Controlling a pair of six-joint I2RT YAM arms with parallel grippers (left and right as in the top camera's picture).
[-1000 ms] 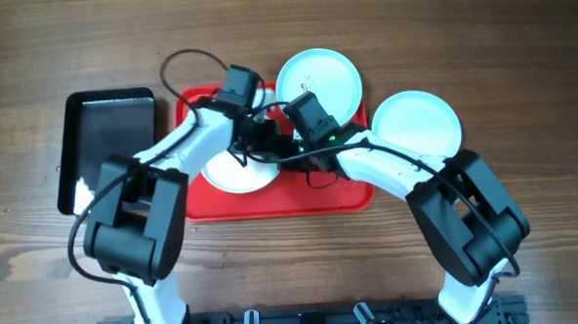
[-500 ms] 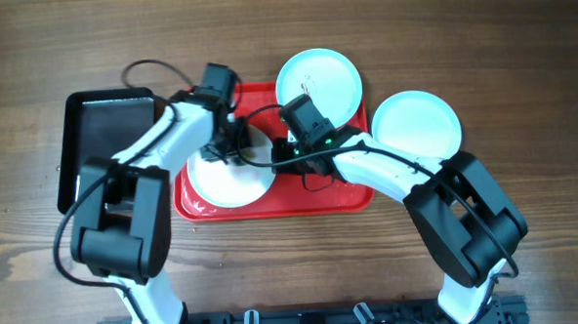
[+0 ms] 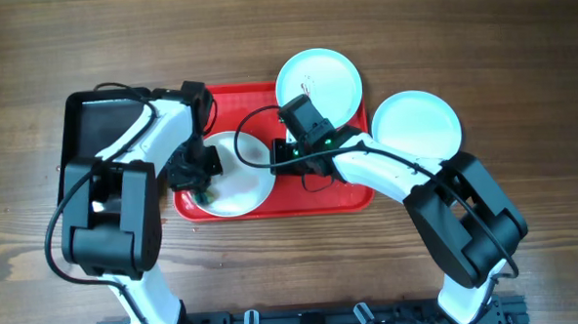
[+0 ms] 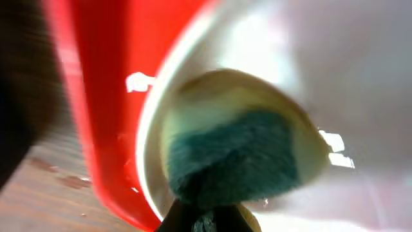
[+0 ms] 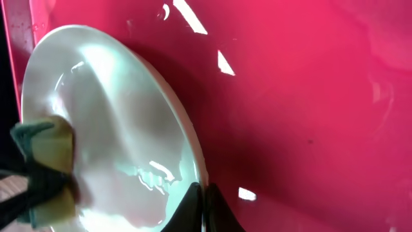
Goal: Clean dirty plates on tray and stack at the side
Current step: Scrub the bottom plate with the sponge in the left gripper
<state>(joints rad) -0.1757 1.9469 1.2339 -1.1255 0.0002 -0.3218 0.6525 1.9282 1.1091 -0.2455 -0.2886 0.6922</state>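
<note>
**Scrubbing step in hand on front plate; stacking not yet begun**

The left gripper [image 3: 200,178] is clamped on a green-and-yellow sponge [image 4: 238,154], pressed to the wet face of the front plate [image 3: 239,176] near its left rim. The right gripper [image 5: 205,203] is pinched tight on that plate's opposite rim, steadying it. The front plate lies inside the red tray [image 3: 320,195]. A second plate [image 3: 318,81], red-marked at centre, overhangs the tray's far edge. A third plate [image 3: 416,125] sits on the table [image 3: 519,54] to the right, apparently clean. Judgement: the next move calls for sweeping the sponge across the centre, then carrying the front plate by its rim onto the third
</note>
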